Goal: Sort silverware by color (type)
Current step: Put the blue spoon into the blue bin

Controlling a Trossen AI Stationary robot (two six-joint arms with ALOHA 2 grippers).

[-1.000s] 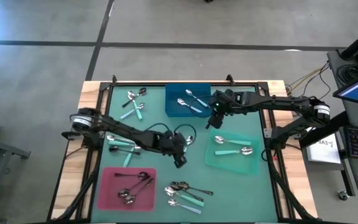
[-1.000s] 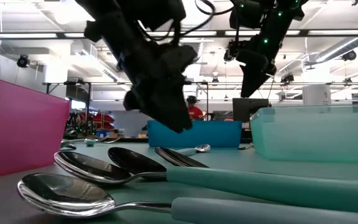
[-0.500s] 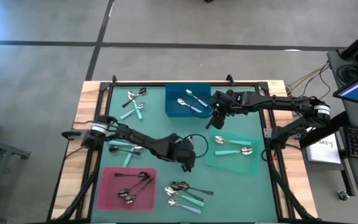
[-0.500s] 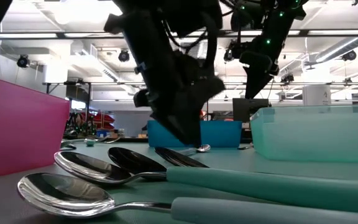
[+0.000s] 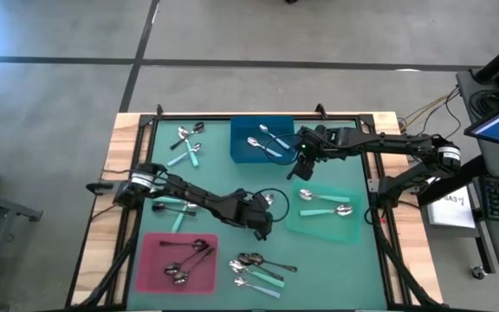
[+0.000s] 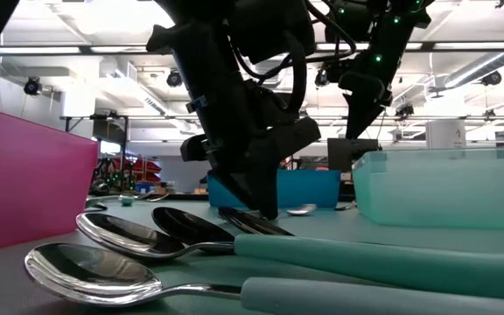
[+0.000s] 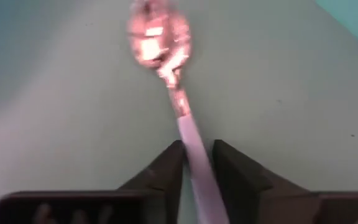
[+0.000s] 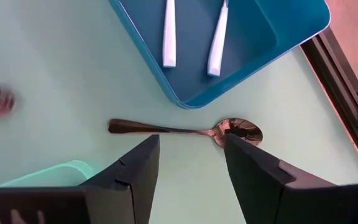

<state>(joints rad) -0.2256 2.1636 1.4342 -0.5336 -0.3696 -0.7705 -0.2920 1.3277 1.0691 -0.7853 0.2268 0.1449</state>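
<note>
A silver spoon (image 7: 157, 34) lies on the green mat mid-table, also seen in the high view as the spoon (image 5: 268, 201). My left gripper (image 7: 196, 146) is down on its handle, shut on it. My right gripper (image 8: 191, 146) hangs open above a dark spoon (image 8: 185, 130), which lies flat on the mat beside the blue tray (image 8: 241, 56). In the high view my left gripper (image 5: 264, 229) is between the pink tray (image 5: 150, 260) and the teal tray (image 5: 358, 227). My right gripper (image 5: 301, 165) is at the blue tray's right corner. My left gripper pinches the silver spoon's handle (image 7: 188, 134) between its two fingers, a little way back from the bowl. The fingers come from above, slanting steeply down, and stand on either side of the handle, across it. The bowl (image 6: 301, 210) rests on the mat.
The blue tray (image 5: 241, 152) holds silver spoons, the teal tray holds two teal-handled ones, and the pink tray holds dark ones. Loose spoons lie at the far left (image 5: 187, 143), under the left arm (image 5: 167, 204) and near the front edge (image 5: 258, 269).
My left gripper has sunk to the mat, tipping steeper, and has gone a little toward the table's right edge, ending on the silver spoon's handle. The spoon's bowl has shifted on the mat. My right arm has kept still.
</note>
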